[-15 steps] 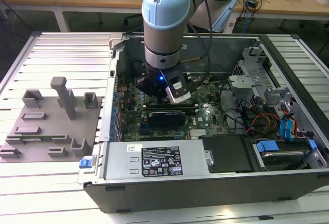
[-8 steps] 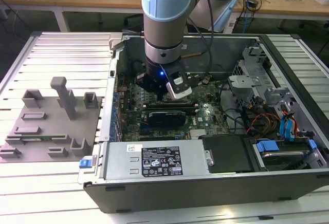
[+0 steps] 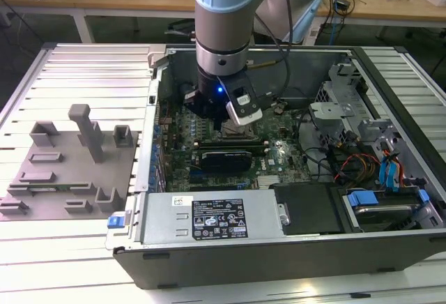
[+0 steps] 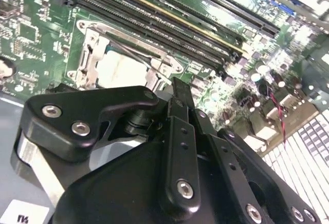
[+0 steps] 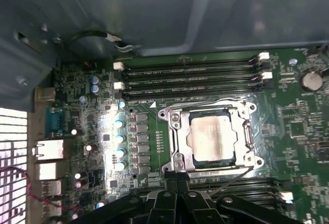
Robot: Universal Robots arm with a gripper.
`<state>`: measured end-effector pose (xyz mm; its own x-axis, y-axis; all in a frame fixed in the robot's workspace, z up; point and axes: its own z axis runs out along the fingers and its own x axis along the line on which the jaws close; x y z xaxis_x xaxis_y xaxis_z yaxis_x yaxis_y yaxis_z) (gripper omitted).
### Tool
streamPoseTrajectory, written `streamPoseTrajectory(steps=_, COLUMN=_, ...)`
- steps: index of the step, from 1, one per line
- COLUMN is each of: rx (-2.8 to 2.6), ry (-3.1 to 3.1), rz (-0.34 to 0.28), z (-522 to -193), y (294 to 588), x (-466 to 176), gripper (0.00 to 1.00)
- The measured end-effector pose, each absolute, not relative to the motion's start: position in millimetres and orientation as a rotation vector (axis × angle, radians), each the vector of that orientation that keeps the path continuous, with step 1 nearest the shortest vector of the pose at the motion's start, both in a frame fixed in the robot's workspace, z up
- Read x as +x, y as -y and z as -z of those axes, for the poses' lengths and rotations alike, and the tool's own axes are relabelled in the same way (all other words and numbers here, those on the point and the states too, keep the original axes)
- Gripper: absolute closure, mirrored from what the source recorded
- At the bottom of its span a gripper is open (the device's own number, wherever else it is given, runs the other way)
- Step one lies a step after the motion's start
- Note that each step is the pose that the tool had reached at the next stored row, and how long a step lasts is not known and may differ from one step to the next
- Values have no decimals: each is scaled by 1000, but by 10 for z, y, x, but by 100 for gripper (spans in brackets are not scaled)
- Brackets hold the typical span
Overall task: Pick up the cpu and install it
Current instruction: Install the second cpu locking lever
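The cpu (image 5: 213, 139) is a flat silvery square lying inside the metal socket frame (image 5: 172, 131) on the green motherboard; it also shows in the second wrist view (image 4: 121, 70). My gripper (image 5: 176, 176) hovers just beside the socket's edge, its black fingers (image 4: 181, 111) pressed together with nothing between them. In the exterior view the gripper (image 3: 224, 114) reaches down into the open computer case over the socket area, and the arm hides most of the socket.
Rows of memory slots (image 5: 190, 80) run along the socket. A power supply (image 3: 209, 217) lies at the case's near side, and a drive cage (image 3: 348, 109) with cables on the exterior view's right. A grey fixture plate (image 3: 63, 171) with blocks sits outside on the left.
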<state>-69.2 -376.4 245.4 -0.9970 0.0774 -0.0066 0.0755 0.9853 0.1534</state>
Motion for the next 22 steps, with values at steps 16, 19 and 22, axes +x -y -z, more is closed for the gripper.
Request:
streamPoseTrajectory(steps=16, rx=121, ry=-3122, rz=-233, z=-2571, y=3768, x=-409, gripper=89)
streamPoseTrajectory(steps=19, rx=121, ry=-3122, rz=-233, z=-2570, y=3803, x=-389, gripper=89)
streamPoseTrajectory(steps=22, rx=121, ry=-3122, rz=-233, z=-2563, y=3859, x=-388, gripper=89)
